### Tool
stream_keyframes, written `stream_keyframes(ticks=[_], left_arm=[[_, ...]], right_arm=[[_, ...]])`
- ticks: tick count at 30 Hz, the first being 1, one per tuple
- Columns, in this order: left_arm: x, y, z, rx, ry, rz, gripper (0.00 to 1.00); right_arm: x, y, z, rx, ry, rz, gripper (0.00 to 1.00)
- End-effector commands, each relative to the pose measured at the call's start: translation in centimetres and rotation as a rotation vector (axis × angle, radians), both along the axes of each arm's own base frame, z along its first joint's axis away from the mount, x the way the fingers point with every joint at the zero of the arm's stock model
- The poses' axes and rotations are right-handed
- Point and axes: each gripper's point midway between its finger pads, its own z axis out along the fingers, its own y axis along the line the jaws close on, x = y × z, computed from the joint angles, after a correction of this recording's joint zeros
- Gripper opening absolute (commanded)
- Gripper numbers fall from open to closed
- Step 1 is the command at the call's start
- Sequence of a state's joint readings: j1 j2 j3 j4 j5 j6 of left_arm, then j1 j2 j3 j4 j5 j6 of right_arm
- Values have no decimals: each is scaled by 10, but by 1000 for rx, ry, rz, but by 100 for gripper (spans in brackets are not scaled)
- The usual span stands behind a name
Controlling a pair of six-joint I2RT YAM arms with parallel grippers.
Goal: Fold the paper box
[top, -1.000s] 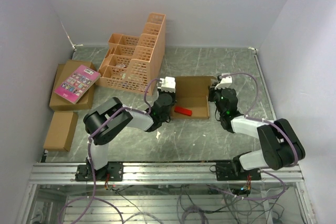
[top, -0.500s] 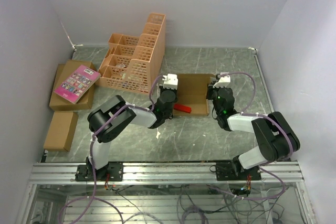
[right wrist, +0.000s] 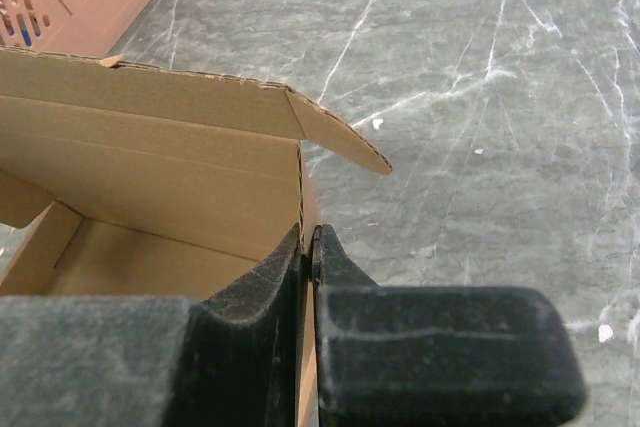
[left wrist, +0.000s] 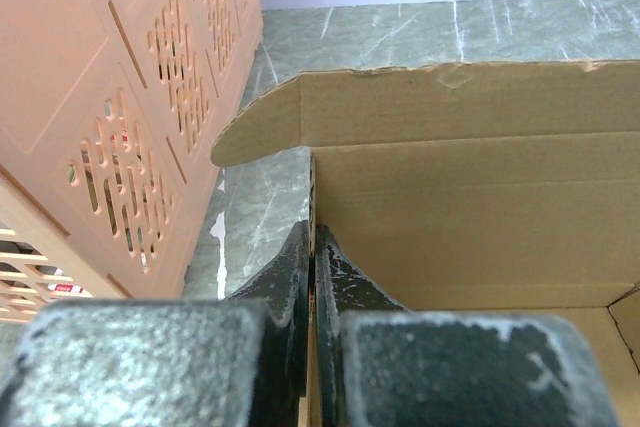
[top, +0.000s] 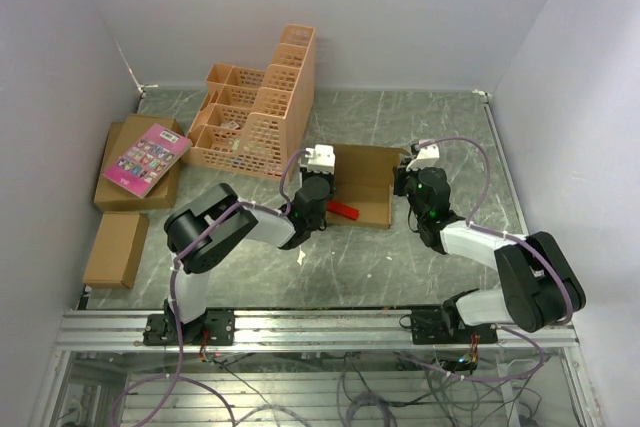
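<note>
Left gripper (top: 326, 187) is shown clenched on the left side wall of the paper box (top: 365, 182), the thin cardboard edge being pinched between its 2 dark fingers (left wrist: 350, 282) in the left wrist view. Right gripper (top: 405, 185) is likewise closed tight on the opposite, right side wall, with that wall's edge caught between its fingers (right wrist: 265, 277). The box, of plain brown corrugated cardboard, is set near the middle of the grey-green marbled table (top: 430, 117), between the 2 arms, open-topped and with its far wall raised upright. 1 rounded corner flap (left wrist: 258, 130) is seen jutting out to the left from the far wall, past the side wall, and 1 matching flap (right wrist: 340, 137) is splayed to the right at the other end. A small red object (top: 345, 210) is seen at the near left of the box, just beside the left gripper; what it is cannot be told. An orange plastic lattice crate (top: 258, 112) is placed just beside the box's far left corner. Well apart, at the table's left edge, a pink book (top: 147, 158) is laid on 1 flat brown carton (top: 120, 195), and a 2nd carton (top: 115, 247) is laid nearer the arms.
</note>
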State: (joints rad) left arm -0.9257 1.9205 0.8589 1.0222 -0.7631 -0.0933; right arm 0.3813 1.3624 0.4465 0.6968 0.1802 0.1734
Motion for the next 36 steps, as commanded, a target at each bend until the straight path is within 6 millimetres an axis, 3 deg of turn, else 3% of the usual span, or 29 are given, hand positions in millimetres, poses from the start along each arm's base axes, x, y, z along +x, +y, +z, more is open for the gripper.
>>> stream_keyframes(ticks=[1,19,36], left_arm=[[-15,-13,-5,-15,17,-60,7],[-36,-16,-11,-57,66,-82,7],[-43,-23,-20,-75,140,-91,7]], right_arm=[[-14,23,-11,51,78,90,5],[-37,24,-24,1,176,133,8],[-46,38,-27,111,274,156,12]])
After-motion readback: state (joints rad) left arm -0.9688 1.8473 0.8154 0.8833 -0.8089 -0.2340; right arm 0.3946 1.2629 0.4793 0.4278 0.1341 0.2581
